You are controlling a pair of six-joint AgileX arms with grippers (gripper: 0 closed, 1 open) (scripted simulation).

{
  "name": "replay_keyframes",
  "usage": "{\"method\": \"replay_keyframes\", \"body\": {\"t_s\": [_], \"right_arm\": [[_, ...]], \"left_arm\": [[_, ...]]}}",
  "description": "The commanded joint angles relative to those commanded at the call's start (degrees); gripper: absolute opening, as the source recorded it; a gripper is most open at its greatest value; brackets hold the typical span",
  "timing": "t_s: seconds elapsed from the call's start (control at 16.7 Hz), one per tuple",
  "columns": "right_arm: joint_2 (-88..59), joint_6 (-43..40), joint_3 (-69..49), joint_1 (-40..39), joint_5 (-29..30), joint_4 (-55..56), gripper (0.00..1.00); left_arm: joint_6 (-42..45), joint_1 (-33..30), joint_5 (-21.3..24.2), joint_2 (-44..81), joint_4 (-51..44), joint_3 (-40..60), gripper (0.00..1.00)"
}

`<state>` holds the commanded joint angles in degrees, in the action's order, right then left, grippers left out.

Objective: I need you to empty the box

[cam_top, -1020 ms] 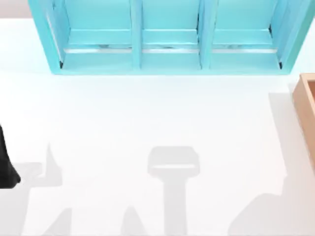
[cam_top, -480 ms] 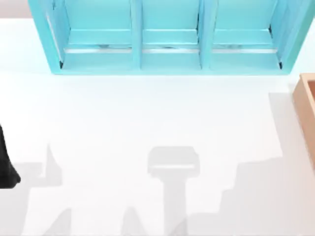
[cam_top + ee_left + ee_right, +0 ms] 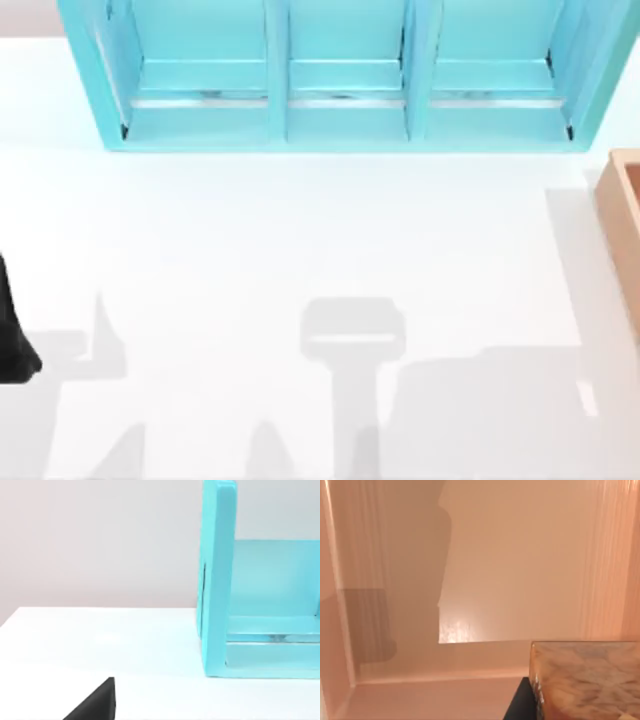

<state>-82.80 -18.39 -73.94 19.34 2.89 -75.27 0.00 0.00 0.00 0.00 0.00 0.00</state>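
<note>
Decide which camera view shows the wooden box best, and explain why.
The right wrist view: it looks straight into the wooden box, showing its inside walls and floor. The top view catches just a corner at the table's right edge.

Tan box (image 3: 622,215) (reddish inside), turquoise shelf unit (image 3: 345,75), white table (image 3: 300,240)

A white table (image 3: 300,250) carries a turquoise shelf unit (image 3: 345,75) with three bays along its far edge. The tan box (image 3: 622,215), reddish-brown inside, sits at the table's right edge, cut off by the frame. A black part of the left arm (image 3: 12,335) shows at the left edge, well apart from the box.
</note>
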Motion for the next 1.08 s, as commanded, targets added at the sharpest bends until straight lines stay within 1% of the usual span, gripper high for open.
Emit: {"method": "replay_keyframes", "body": {"t_s": [0.36,0.78,0.9,1.08], "right_arm": [[-5.35,-0.84,-0.63,0.78,-2.9,-0.02,0.0],[-6.15,-0.97,-0.79,0.55,-3.1,-0.4,0.0],[-7.7,0.88,-1.95,-1.34,-2.5,-0.31,0.0],[-13.07,7.82,-6.11,-8.66,-0.82,0.03,0.0]], "left_arm": [[0.0,0.0,0.0,0.0,0.0,0.0,1.0],[0.0,0.0,0.0,0.0,0.0,0.0,1.0],[0.0,0.0,0.0,0.0,0.0,0.0,1.0],[0.0,0.0,0.0,0.0,0.0,0.0,1.0]]}}
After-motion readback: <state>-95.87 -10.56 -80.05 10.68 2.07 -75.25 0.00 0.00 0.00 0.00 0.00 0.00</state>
